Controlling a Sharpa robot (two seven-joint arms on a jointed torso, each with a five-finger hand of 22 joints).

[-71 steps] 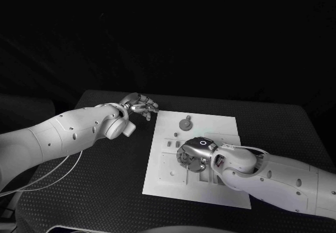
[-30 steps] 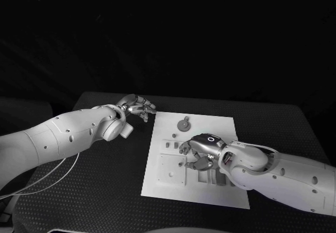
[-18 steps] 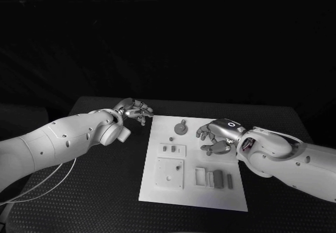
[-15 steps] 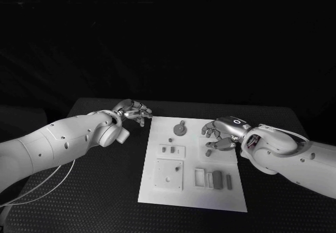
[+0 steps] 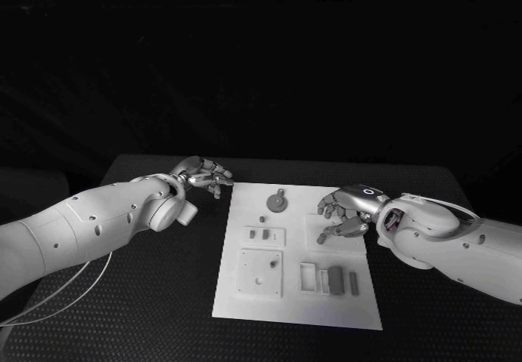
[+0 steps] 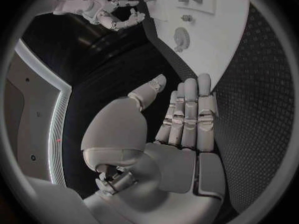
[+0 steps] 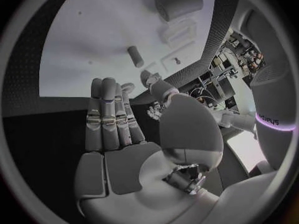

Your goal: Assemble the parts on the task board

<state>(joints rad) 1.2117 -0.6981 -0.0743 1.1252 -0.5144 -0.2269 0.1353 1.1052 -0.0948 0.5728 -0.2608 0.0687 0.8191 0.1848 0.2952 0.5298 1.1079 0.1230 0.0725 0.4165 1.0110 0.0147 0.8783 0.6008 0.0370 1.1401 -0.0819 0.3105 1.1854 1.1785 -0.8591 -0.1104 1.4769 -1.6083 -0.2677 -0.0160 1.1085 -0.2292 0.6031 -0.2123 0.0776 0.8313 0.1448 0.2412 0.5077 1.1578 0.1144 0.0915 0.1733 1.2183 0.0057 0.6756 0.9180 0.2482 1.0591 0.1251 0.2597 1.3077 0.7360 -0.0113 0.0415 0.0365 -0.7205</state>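
The white task board [image 5: 298,311] lies in the middle of the black table. On it sit a round disc part [image 5: 277,200], two short pegs [image 5: 259,234], a square plate [image 5: 261,271] and several upright blocks [image 5: 333,279]. A small loose peg [image 5: 322,237] lies on the board just under my right hand [image 5: 346,211], which hovers over the board's right side with fingers spread and nothing in them. In the right wrist view that peg [image 7: 135,56] lies beyond the straight fingers [image 7: 109,119]. My left hand [image 5: 204,175] floats off the board's far left corner, holding nothing, its fingers [image 6: 190,112] stretched out.
Black textured table [image 5: 152,302] surrounds the board on all sides. The left wrist view shows the board [image 6: 215,40] with the disc part [image 6: 182,36] and my right hand [image 6: 118,16] beyond it.
My right hand has moved off the board's lower middle and drawn back to its right side, uncovering the blocks and a loose peg. The left hand has barely moved. The camera has shifted.
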